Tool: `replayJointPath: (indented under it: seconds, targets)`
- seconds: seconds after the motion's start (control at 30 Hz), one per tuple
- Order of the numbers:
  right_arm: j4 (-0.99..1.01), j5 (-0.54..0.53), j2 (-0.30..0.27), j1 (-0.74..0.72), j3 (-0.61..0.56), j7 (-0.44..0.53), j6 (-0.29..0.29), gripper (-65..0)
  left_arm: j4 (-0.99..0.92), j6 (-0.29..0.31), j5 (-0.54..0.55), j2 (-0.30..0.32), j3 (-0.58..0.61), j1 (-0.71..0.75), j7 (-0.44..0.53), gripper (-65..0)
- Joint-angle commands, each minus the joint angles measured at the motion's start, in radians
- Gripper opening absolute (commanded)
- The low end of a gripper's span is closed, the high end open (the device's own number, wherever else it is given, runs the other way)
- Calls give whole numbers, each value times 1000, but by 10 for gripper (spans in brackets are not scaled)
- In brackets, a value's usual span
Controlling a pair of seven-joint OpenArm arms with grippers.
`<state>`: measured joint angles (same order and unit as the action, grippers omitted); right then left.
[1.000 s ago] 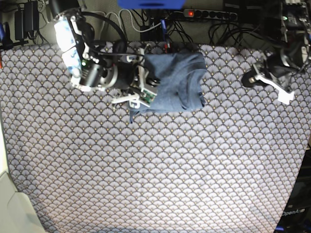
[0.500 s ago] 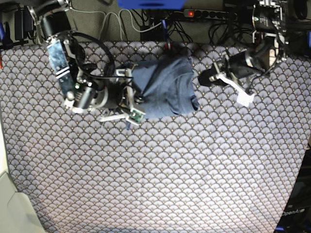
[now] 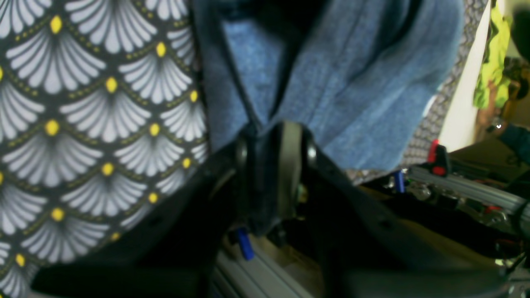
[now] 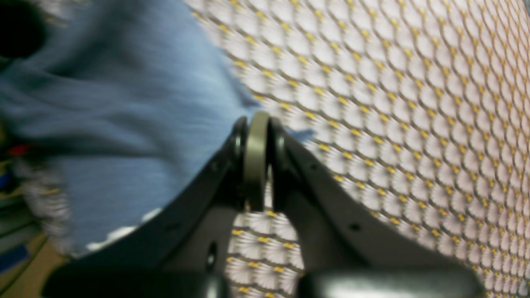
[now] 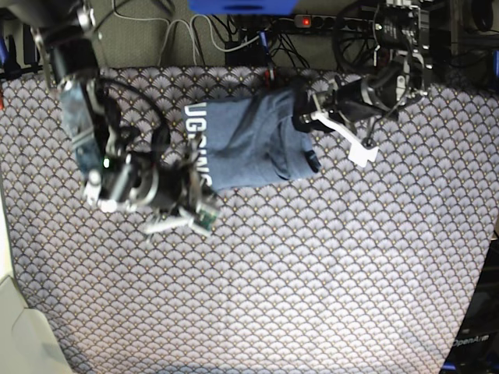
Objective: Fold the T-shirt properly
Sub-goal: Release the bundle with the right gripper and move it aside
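The slate-blue T-shirt (image 5: pixel 249 140) lies folded into a small bundle at the back middle of the scallop-patterned tablecloth (image 5: pixel 312 273). White lettering shows along its left edge. My left gripper (image 5: pixel 306 121) is at the shirt's right edge. In the left wrist view that gripper (image 3: pixel 269 136) stands nearly closed, with a fold of the T-shirt (image 3: pixel 352 82) between its fingers, not yet pinched. My right gripper (image 5: pixel 201 209) is just off the shirt's front left corner. In the right wrist view it (image 4: pixel 256 124) is shut with nothing in it, and the T-shirt (image 4: pixel 124 103) is to its left.
A power strip (image 5: pixel 335 22) and tangled cables run along the back edge behind the shirt. A pale surface (image 5: pixel 15 327) borders the table at the front left. A black stand (image 5: pixel 475 343) sits at the front right corner.
My right gripper has drawn back to the front left, off the shirt. The shirt's left edge now shows lettering. My left gripper came in from the right and reached the shirt's right edge.
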<state>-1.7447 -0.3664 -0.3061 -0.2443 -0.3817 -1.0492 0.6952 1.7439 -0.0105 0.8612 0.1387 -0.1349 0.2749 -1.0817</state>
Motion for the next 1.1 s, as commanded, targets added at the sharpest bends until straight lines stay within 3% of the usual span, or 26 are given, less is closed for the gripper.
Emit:
replayJointPath:
  seconds: [0.0, 0.17, 0.3, 0.43, 0.63, 0.73, 1.07]
  targets:
    - [30, -9, -14, -51, 5, 20, 3, -650, 15, 7, 17, -7, 1, -7, 2, -560]
    - [248, -9, -18, -177, -1, 47, 3, -650, 15, 7, 17, -17, -2, -7, 4, -560]
    - [383, -9, -17, -221, -13, 146, 3, -650, -23, 7, 17, -15, -6, -10, 4, -561]
    - [478, -9, -17, -257, -119, 211, 3, -650, -61, 7, 19, -12, -6, -22, 4, -561]
    - [549, -9, -23, -264, -242, 284, 3, -650, -60, 7, 19, -14, -6, -30, 4, -561]
    - [549, -9, -31, -261, -250, 284, 3, -650, -61, 7, 19, -11, -6, -36, 4, -561]
    - [546, -10, -130, -264, -225, 284, 3, -650, -63, 7, 23, -6, -7, -98, -2, -561]
